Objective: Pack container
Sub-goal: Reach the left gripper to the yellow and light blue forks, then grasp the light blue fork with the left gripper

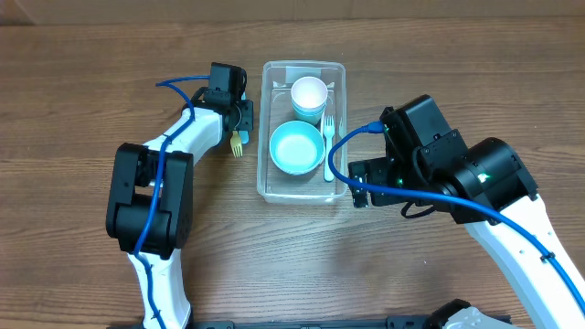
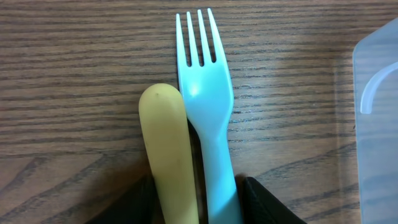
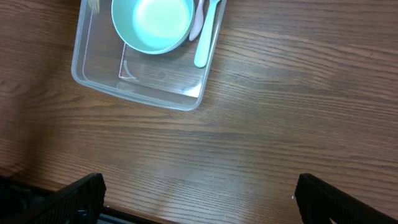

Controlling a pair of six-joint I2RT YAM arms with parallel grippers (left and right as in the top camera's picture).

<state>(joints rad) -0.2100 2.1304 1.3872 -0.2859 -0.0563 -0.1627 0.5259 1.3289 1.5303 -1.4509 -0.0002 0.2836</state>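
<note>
1. Nearest the left wrist camera, a light-blue fork (image 2: 208,124) and a yellow utensil (image 2: 165,149) lie side by side between the fingers of the left hand (image 2: 199,202). Its dark fingers (image 2: 273,205) are part open around the two handles. The fork's tines point away from the hand, and the rounded yellow end is seen touching the fork's neck.
2. The container (image 1: 265,128) is set on the desk (image 1: 91,55) between the two arms. In the overhead view its long axis runs from the top of the picture to the bottom, with a short end towards each.
3. A light-blue bowl (image 1: 296,146) is seated upright in the middle of the container. A small white cup (image 1: 309,94) is placed at the end nearer the top of the picture.
4. A teal-handled utensil (image 1: 329,155) is laid along the container's right wall, parallel to the long axis and just beside the light-blue bowl.
5. The end nearer the bottom of the picture is bare.
6. Seen from overhead, the left hand (image 1: 239,123) is held just beside the container's left wall, with the yellow utensil (image 1: 237,144) projecting from it.
7. The right hand (image 3: 199,205) is spread wide and holds nothing. Bare desk is seen between its fingers (image 3: 81,199) and the container (image 3: 143,87).
8. From overhead, the right hand (image 1: 359,183) is seen near the container's lower right corner.
</note>
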